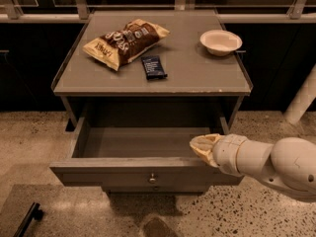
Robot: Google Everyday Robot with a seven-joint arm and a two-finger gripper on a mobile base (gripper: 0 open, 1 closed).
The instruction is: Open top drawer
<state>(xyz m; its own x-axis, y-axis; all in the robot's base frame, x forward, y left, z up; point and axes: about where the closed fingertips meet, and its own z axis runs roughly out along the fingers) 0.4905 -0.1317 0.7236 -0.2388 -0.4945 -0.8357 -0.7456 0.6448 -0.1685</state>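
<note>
The top drawer (123, 171) is a grey drawer under the table top, pulled far out toward me, with a small round metal knob (153, 177) at the centre of its flat front. Its inside shows bare grey bottom. My gripper (201, 146) is at the end of the white arm coming in from the right, resting at the right end of the drawer's front edge, over the inside corner.
On the grey table top (197, 78) lie a brown chip bag (126, 41), a dark snack bar (154, 66) and a white bowl (220, 41). A railing runs behind the table. Speckled floor lies in front, with a dark object (28, 217) at lower left.
</note>
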